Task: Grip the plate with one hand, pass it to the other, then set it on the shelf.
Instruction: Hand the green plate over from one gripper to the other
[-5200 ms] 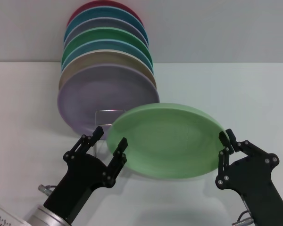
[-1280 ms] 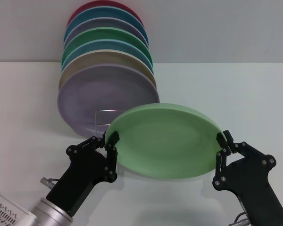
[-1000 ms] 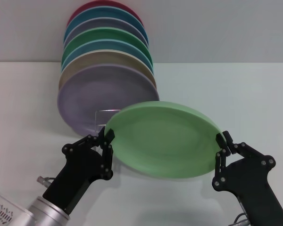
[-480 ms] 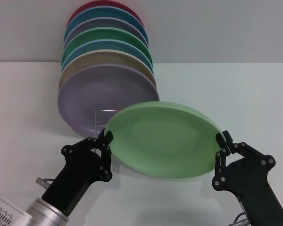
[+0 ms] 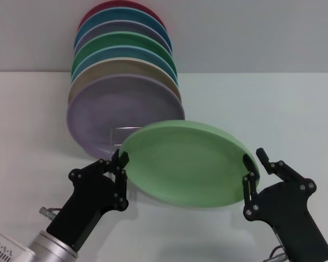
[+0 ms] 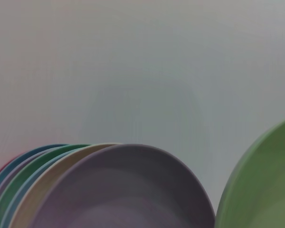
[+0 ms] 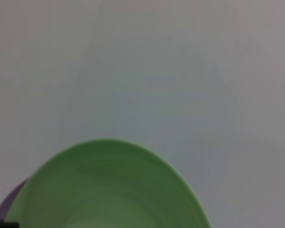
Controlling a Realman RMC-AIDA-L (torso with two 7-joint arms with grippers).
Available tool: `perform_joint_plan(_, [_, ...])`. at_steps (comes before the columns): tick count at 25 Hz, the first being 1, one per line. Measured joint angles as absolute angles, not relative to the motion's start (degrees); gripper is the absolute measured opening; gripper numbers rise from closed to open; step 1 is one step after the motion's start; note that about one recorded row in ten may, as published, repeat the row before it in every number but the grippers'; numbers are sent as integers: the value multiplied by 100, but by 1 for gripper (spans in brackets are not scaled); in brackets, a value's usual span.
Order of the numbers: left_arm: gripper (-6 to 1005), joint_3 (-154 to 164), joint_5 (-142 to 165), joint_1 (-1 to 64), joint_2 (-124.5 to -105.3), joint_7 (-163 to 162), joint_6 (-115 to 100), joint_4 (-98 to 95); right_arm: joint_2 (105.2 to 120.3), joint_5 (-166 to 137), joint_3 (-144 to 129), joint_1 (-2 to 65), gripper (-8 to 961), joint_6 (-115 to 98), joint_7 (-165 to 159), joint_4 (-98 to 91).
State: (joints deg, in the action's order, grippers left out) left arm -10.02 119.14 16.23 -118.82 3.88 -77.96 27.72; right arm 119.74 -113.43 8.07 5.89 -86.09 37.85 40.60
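Note:
The pale mint-green plate (image 5: 186, 164) hangs tilted in the air between my two grippers in the head view. My left gripper (image 5: 122, 162) is shut on its left rim. At the plate's right rim my right gripper (image 5: 255, 168) stands open, one finger on each side of the edge. Behind the plate's left part, the shelf (image 5: 117, 133) shows as a small clear rack in front of the lilac plate (image 5: 115, 109). The left wrist view catches the plate's edge (image 6: 261, 185), and the right wrist view shows its upper part (image 7: 104, 185).
A leaning row of several coloured plates (image 5: 123, 49) stands on the shelf at the back left, with the lilac one in front; the same row (image 6: 47, 185) shows in the left wrist view. A white table (image 5: 273, 109) lies under everything, with a grey wall behind.
My right gripper has opened and let go of the plate's right rim. My left gripper, open 5 s ago, has shut on the left rim, and the plate has shifted slightly left.

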Motion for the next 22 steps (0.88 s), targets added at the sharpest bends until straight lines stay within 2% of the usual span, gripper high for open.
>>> perform_joint_plan(1, [29,-1002,11915,1620,-11882,390,-7796,2769,11963,-11371,799,593,40,-8625,3785,4054])
perform_joint_plan(12, [35,-1137,11873,1601,-11889,396,-7803,2730,11938,-11601,296,648,386,-9364,3704,3731])
perform_joint_plan(22, [41,-1161,11892,1482,-11852,351,-8456,2778,11933,-11600,-183,568,381,-10705,3656,3533])
